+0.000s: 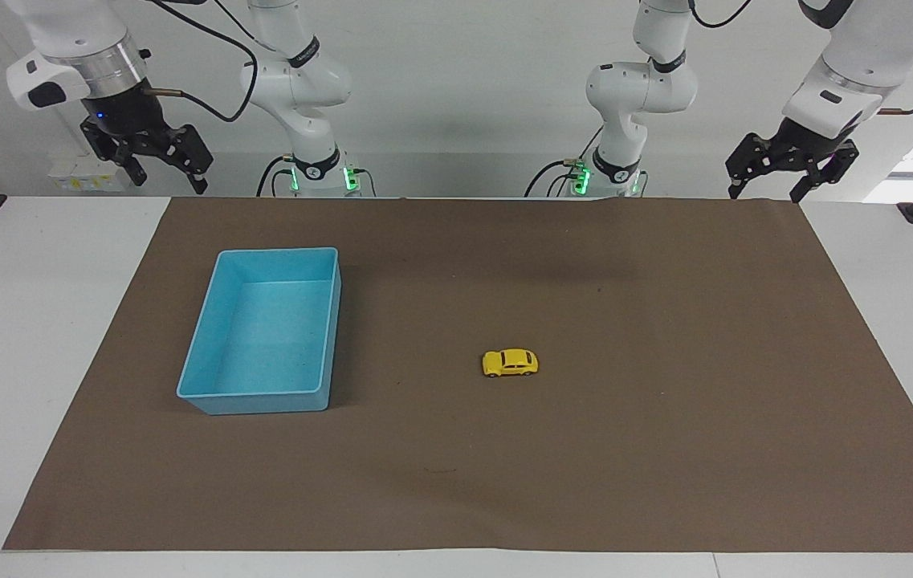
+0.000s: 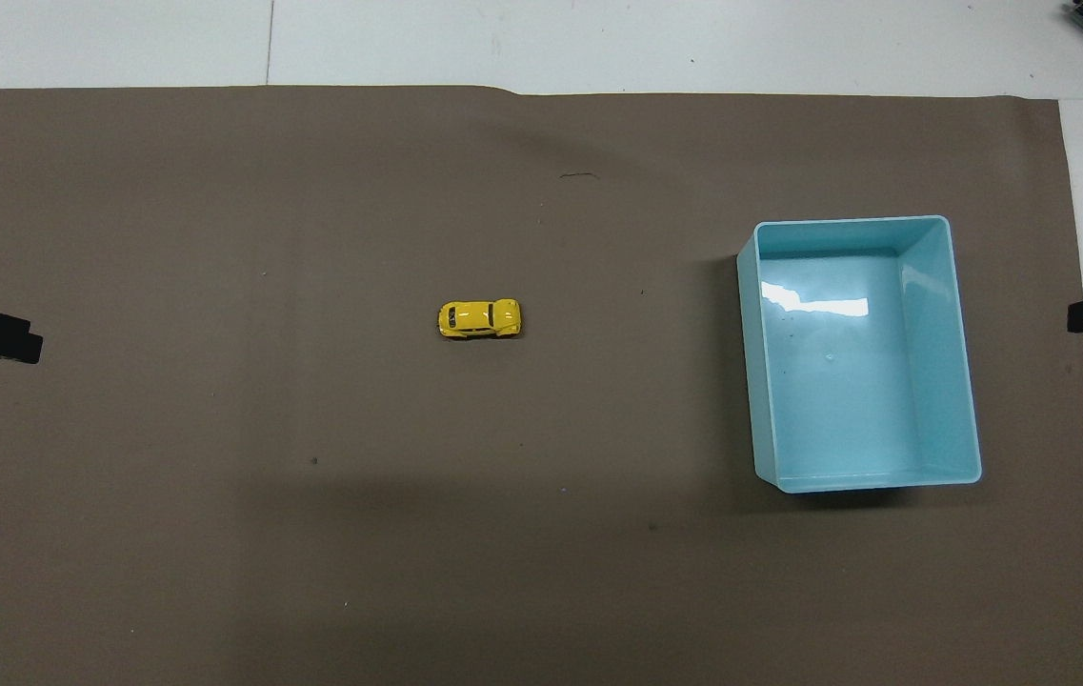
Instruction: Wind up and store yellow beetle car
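Both grippers, left (image 1: pixel 785 172) and right (image 1: pixel 152 156), hang wide open and empty; tiny yellow beetle toy car (image 1: pixel 510 363) sits mid-mat beside light-blue plastic bin (image 1: pixel 333 321); risk: fingers nudge it rolling, or slip off its rounded body

**Colours on the table**

The yellow beetle car (image 1: pixel 510 363) is bright yellow with dark windows and black wheels. The bin (image 1: pixel 207 353) is plain light blue. A plain brown mat (image 1: pixel 584 482) covers the white table (image 1: pixel 22 361). Both arms are white, each with a black claw.
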Action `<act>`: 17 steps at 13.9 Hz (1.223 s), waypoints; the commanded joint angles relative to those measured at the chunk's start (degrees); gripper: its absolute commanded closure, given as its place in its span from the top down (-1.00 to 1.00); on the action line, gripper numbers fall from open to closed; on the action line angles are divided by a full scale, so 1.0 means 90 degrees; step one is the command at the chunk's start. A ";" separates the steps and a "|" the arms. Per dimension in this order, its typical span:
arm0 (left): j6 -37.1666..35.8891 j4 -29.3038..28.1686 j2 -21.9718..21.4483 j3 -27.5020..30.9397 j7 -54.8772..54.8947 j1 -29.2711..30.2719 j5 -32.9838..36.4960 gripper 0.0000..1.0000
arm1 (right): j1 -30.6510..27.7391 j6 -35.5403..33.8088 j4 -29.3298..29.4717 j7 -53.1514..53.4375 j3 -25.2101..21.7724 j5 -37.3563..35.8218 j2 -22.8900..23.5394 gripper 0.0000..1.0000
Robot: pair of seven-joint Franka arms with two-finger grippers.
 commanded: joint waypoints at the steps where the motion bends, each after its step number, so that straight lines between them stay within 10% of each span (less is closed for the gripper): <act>1: -0.0016 -0.0105 -0.0082 -0.0060 -0.0013 0.0073 0.0103 1.00 | -0.0098 -0.0314 0.0671 0.0093 0.0072 -0.0001 0.0406 1.00; 17: -0.0437 0.1340 0.1226 -0.0167 -0.0003 -0.0014 -0.0023 1.00 | 0.0194 -0.0492 0.0695 0.0103 0.0111 -0.0119 0.0389 1.00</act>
